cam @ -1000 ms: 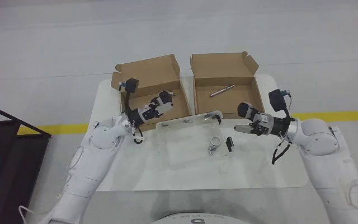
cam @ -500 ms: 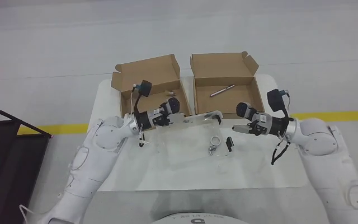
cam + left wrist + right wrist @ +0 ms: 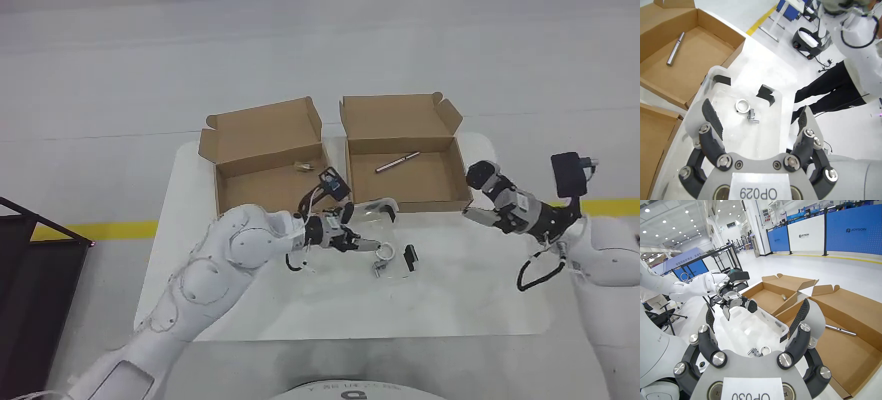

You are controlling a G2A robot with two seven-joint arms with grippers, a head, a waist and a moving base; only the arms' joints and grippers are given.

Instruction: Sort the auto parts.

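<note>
Two cardboard boxes stand open at the far side of my white table [image 3: 500,290]. The left box [image 3: 262,185] holds a small metal part [image 3: 300,166]. Nearer me, my left gripper [image 3: 362,240] hangs over the clear tray [image 3: 320,272], fingers spread. Its wrist view picks out a ring [image 3: 742,106] just beside a bracket [image 3: 753,117] in the tray. A rod [image 3: 397,162] lies in the right box [image 3: 420,182]. Beside that box my right gripper [image 3: 480,193] hovers, fingers wide apart. A yellow line [image 3: 110,229] crosses the pale floor.

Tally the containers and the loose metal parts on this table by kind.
Cardboard boxes: 2
Clear bin: 1
Metal rod: 1
Metal ring: 1
Small metal bracket: 1
Small metal fitting in the left box: 1
Total: 7
</note>
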